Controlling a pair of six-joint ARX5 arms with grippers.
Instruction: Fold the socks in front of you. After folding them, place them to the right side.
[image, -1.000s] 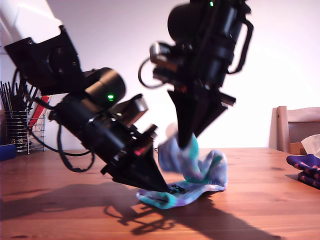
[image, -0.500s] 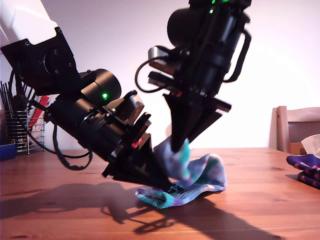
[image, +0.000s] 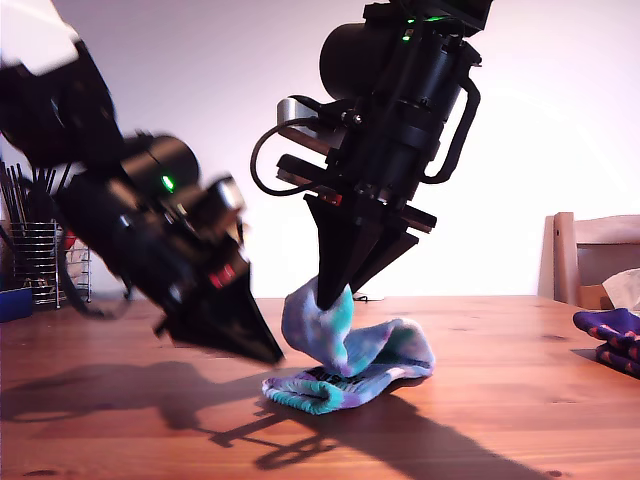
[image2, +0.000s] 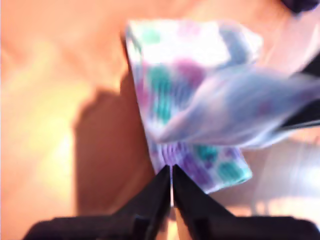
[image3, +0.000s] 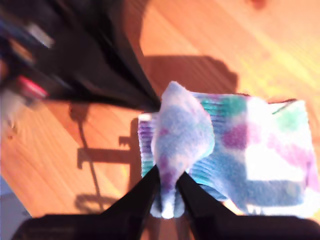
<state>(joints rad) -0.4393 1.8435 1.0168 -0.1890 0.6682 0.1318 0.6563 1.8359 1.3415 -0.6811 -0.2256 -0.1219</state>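
Note:
A pastel tie-dye sock (image: 360, 365) lies on the wooden table (image: 500, 420), doubled over, with one end lifted. My second gripper (image: 330, 290) comes down from above and is shut on that lifted end (image3: 180, 135). In the second wrist view the rest of the sock (image3: 260, 150) spreads flat beyond the fingers. My first gripper (image: 272, 355) is blurred and sits low, just off the sock's edge toward the exterior view's left. Its jaws are shut with nothing between them (image2: 171, 172). A dark patterned sock (image: 610, 335) lies folded at the exterior view's right edge.
A wooden chair (image: 590, 255) stands behind the table at the exterior view's right, with something white (image: 625, 288) by it. A wire rack of utensils (image: 40, 260) and a blue object (image: 15, 302) stand at the far left of that view.
My first gripper has pulled back from the sock toward the exterior view's left. My second gripper has carried the lifted end lower and leftward over the lying part.

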